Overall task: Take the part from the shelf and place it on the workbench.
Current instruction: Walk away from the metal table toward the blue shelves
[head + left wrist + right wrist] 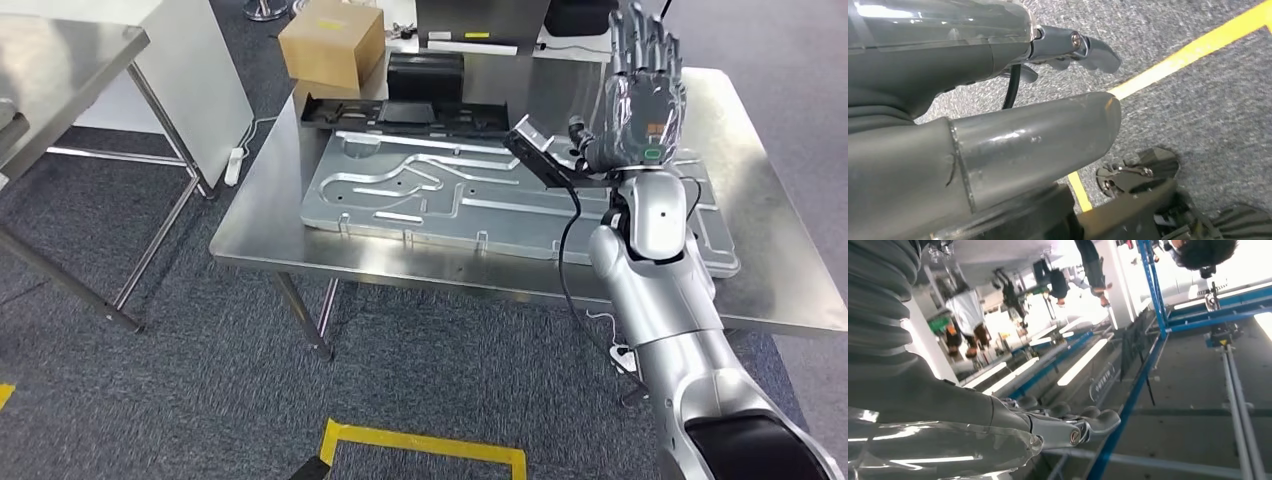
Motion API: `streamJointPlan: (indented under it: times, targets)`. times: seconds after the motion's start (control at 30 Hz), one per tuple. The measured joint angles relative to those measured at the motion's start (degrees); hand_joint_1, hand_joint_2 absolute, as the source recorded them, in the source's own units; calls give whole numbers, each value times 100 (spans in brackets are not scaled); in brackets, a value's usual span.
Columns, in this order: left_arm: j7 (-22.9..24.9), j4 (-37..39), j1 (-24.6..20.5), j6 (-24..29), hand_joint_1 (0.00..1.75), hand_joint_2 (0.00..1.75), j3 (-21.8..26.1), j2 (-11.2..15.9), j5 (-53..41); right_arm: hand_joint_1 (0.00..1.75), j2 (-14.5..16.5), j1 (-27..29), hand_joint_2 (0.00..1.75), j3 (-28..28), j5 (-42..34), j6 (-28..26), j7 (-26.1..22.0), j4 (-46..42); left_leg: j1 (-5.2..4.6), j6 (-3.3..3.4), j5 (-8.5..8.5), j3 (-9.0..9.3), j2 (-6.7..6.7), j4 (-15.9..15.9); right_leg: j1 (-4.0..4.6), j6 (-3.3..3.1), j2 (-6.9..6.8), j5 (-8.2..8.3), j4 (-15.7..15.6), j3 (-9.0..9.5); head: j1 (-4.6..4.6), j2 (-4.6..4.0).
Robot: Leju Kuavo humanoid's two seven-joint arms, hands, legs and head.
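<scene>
Over on the far left stands a steel side table [60, 60], its thin legs planted on the grey carpet [150, 380]. A white power strip [234, 166] lies on the floor beside a white panel [200, 80]. Yellow floor tape [425, 445] marks a box at the near edge of the head view. The left hand [998, 130] hangs low over that carpet in its wrist view, thumb and darker fingers loosely apart, nothing in its hold, a yellow line running just past the fingertips.

Moving right, the workbench [270, 230] fills the middle. A cardboard box [333, 40] sits at its far left corner, a black tray [400, 112] beside it, and a dark box [425, 75] behind that. The part [420, 200], a big flat silver plate with winding grooves, lies flat on the benchtop, stretching across most of it.

On the right, the right hand [645, 85] is raised above the part's right end, fingers straight and spread upward, gripping nothing, clear of the plate. The silver right arm [660, 270] rises from the lower right corner. In the right wrist view the fingers [1098, 421] reach out against blue racking [1158, 315], with people standing in the background
</scene>
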Motion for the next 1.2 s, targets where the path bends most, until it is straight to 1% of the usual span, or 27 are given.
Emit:
streamJointPlan:
  times: [0.03,0.07,0.17,0.2,0.23,0.27,0.3,0.33,0.4,0.47,0.53,0.57,0.6,0.67,0.7,0.73,0.77,0.8,0.83,0.9,0.93,0.97,1.03,1.07,1.1,1.17,1.2]
  targets:
    - [4,0,-4,-4,0,0,5,-1,-1,0,-2,5,175,1,-21,15,0,6,5,54,72,-48,14,-11,-3,30,11,-65,29,-37,0,0]
    - [7,0,-7,-8,0,0,9,-1,-3,0,-6,12,175,1,-40,27,0,15,12,112,153,-111,29,-31,-3,52,22,-233,137,-92,5,0]
    - [10,0,-15,-31,0,0,13,-2,-14,0,-13,47,175,2,-81,29,0,39,-14,213,384,-378,51,-29,-1,81,34,-1085,1080,-318,11,0]
    - [15,0,-15,-39,0,0,13,-1,-20,0,-16,76,175,2,-104,28,5,48,-30,223,453,-480,53,-15,0,84,33,-1204,1428,-350,12,0]
    - [24,0,-15,-45,0,0,14,1,-26,0,-19,111,175,3,-136,32,21,60,-45,227,516,-582,54,3,2,78,34,-1169,1637,-318,10,0]
    - [36,0,-15,-48,0,0,15,2,-30,0,-21,146,175,3,-185,50,56,73,-59,227,573,-680,53,25,5,61,34,-1031,1659,-205,11,0]
    - [48,0,-18,-49,0,0,18,3,-33,0,-21,178,175,3,-248,82,111,88,-73,223,631,-778,52,49,16,31,34,-881,1510,4,10,0]
    - [57,-1,-21,-49,0,0,22,0,-34,0,-14,199,175,3,-313,121,172,99,-82,213,683,-856,50,70,37,-19,35,-825,1178,298,9,0]
    - [63,-3,-28,-48,0,0,42,-6,-33,0,14,229,175,2,-469,253,273,109,-99,167,789,-948,49,92,84,-105,27,-975,364,887,7,0]
    - [61,-4,-30,-38,0,0,83,-11,-15,0,32,311,175,-1,-700,497,321,120,-86,102,899,-966,56,61,127,-146,23,-1090,-57,1121,7,0]
    - [48,-4,-22,-16,0,0,140,-9,14,0,46,524,175,-13,-1020,726,334,162,-63,32,911,-987,47,46,110,-184,2,-963,-152,1094,11,0]
    - [38,-4,-13,-5,0,0,169,-8,23,0,63,667,175,-20,-1162,773,318,200,-57,-2,770,-1028,38,135,93,-216,-15,-885,-197,1057,9,0]
    - [28,-4,-2,4,0,0,198,-6,26,0,85,818,175,-25,-1280,785,290,251,-49,-36,525,-1096,29,331,74,-242,-30,-800,-229,995,6,0]
    - [15,-4,13,10,0,0,244,-5,27,0,116,1069,175,-27,-1385,770,239,342,-21,-96,-54,-1269,25,1000,77,-270,-35,-649,-217,800,0,0]
    - [11,-4,15,11,0,0,262,-4,27,0,123,1158,175,-27,-1413,772,228,383,-6,-123,-209,-1331,25,1354,74,-262,-36,-577,-196,685,-1,0]
    - [9,-4,17,14,0,0,275,-2,29,0,125,1219,175,-29,-1451,801,225,416,8,-149,-220,-1340,26,1605,69,-250,-37,-508,-169,566,1,0]
    - [9,-4,20,19,0,0,292,2,38,0,127,1271,175,-41,-1522,866,233,452,23,-172,-102,-1264,26,1701,59,-232,-38,-442,-134,444,-1,0]
    - [8,-4,23,25,0,0,316,7,54,0,128,1327,175,-64,-1622,943,250,486,39,-192,79,-1091,27,1596,45,-207,-39,-387,-94,332,0,0]
    - [4,-4,25,33,0,0,344,10,74,0,129,1406,175,-97,-1737,1014,268,521,56,-213,200,-821,26,1308,31,-174,-40,-338,-48,233,-1,0]
    - [-9,-5,30,57,0,0,407,15,132,0,142,1664,175,-189,-1978,1059,291,630,48,-205,100,-217,7,514,27,-97,-42,-257,32,100,0,0]
    - [-19,-5,41,91,0,0,450,15,227,0,150,1831,175,-248,-2120,1039,280,733,35,-170,-19,-34,-4,222,38,-60,-46,-216,51,78,2,0]
    - [-33,-6,56,146,0,0,519,16,391,0,157,2014,175,-325,-2290,1007,263,869,10,-118,-96,47,-16,72,47,-24,-51,-169,43,80,4,0]
    - [-74,-7,97,315,0,0,775,-16,801,0,162,2461,175,-575,-2710,890,217,1219,10,22,-28,2,-14,18,41,49,-53,-121,18,99,6,0]
    - [-95,-8,112,411,0,0,927,-48,932,0,155,2712,175,-740,-2925,823,195,1392,14,95,36,-34,-11,7,29,79,-42,-229,73,76,7,0]
    - [-111,-10,126,498,0,0,1063,-92,989,0,138,2968,175,-924,-3136,765,172,1557,20,166,113,-95,-12,-10,20,100,-25,-463,237,18,11,0]
    - [-129,-16,149,631,0,0,1226,-195,979,0,85,3375,175,-1297,-3515,712,138,1841,-3,246,263,-272,-18,-7,14,122,14,-1124,873,-160,20,0]
    - [-136,-19,162,670,0,0,1280,-248,961,0,57,3536,175,-1495,-3690,699,138,1976,-24,259,334,-375,-17,3,15,129,27,-1360,1248,-233,21,0]
